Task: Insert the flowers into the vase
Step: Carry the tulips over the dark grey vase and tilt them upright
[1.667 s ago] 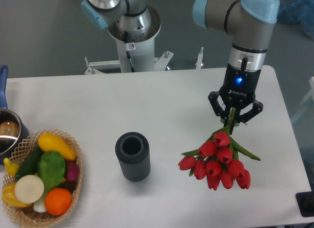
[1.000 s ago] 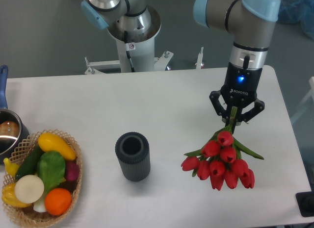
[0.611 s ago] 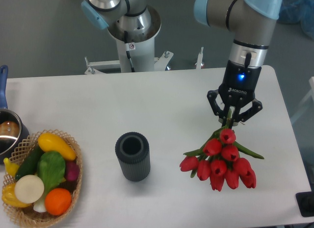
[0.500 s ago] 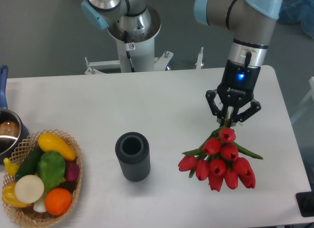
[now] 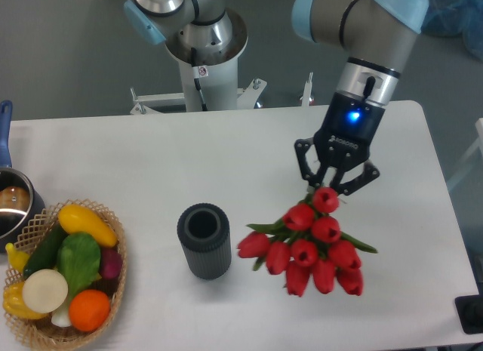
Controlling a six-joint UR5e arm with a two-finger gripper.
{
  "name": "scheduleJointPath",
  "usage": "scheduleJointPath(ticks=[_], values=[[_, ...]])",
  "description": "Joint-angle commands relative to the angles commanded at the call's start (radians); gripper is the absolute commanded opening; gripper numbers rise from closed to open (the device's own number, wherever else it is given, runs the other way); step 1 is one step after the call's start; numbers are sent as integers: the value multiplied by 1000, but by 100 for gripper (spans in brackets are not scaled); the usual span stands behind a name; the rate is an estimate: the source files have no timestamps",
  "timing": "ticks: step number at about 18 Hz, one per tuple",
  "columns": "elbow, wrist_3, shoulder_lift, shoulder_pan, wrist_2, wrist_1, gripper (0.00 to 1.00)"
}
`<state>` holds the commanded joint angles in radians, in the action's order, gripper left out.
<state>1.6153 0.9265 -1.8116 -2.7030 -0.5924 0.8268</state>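
From the one fixed camera I see my pincer [image 5: 330,186] pinching the stems of the flowers [image 5: 306,245] at the right of the scene, the stems themselves mostly hidden between my fingers. The red buds tilt up and sit nearer than my grip, fanned out wide, and the leftmost bud sits just beside the vase [image 5: 204,240] without touching it. The vase stands upright near the middle of the counter [image 5: 173,162], its round mouth open and nothing in it.

I judge this the carrying step: the bunch is lifted, not yet over the vase. As I hold it the buds tilt up and the stems hang down below them, so the next move seems to call for centring the bunch above the mouth and lowering it. The bunch spreads wider than the vase, so a bud or leaf could catch the rim and tip it.

The counter is plain white. At its near left stands a wicker basket [image 5: 113,287] of vegetables, with a metal pot [image 5: 15,207] just beyond. Behind the far edge stands a second robot base [image 5: 198,41] against a grey floor.
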Motion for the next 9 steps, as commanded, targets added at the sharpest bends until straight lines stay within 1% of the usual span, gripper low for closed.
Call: scheduleJointPath(ticks=[1,5,6,9], values=[[-2,0,0,18,28,-2,9],[0,2,-2,26,189,-2,9],[0,2,-12,29,222,-2,9],[11,5,-21,46,302,-2,9]])
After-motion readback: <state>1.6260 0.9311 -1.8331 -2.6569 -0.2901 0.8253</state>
